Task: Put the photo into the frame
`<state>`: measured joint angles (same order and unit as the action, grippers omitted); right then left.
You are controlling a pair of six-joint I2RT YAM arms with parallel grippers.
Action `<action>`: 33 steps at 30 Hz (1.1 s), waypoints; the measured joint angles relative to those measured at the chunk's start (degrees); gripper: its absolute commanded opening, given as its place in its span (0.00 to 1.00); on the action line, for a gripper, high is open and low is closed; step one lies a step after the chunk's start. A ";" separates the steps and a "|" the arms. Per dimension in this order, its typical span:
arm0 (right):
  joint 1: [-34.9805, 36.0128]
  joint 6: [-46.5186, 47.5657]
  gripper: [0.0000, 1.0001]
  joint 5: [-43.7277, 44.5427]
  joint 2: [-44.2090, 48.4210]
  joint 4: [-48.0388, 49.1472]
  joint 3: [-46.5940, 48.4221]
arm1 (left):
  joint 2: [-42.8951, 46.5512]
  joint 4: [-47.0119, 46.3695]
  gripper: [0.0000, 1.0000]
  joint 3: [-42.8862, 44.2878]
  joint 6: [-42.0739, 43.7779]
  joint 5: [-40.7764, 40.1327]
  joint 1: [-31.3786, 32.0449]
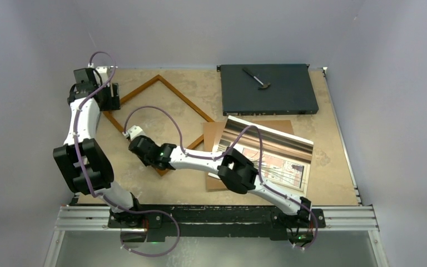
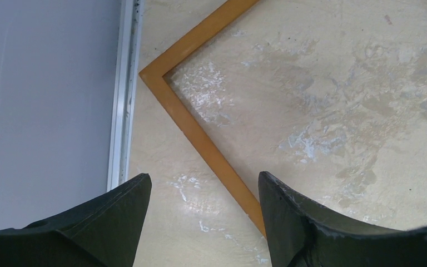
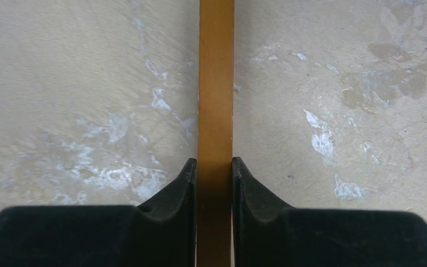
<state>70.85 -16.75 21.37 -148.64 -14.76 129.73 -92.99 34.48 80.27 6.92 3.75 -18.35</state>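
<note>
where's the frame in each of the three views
Top external: frame lies as a diamond, left of centre.
Left wrist: frame corner at upper left, rails running up-right and down-right.
Right wrist: one frame rail straight up the centre, pinched by the right gripper.
Shared landmark: the stained beige table.

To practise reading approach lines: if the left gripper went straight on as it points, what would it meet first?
Probably the frame, whose rail lies ahead of the open left gripper; possibly bare table beside it, since depth is unclear.
</note>
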 measured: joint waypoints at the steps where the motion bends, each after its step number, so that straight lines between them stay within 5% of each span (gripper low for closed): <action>1: -0.13 -0.42 0.00 -0.76 0.28 0.07 0.04 | 0.00 0.15 0.69 0.04 0.00 -0.11 -0.22; 20: -15.04 -26.45 0.00 -20.92 14.36 7.50 0.07 | 3.34 14.71 0.70 25.53 -1.62 6.99 -3.58; 33: -19.96 -45.40 0.00 -30.36 20.85 21.68 -5.88 | 3.39 20.39 0.70 28.28 -2.91 10.32 -9.62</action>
<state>50.89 -62.15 -8.99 -127.79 6.92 123.85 -89.60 54.87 108.55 4.01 14.06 -27.97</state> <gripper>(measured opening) 0.240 0.700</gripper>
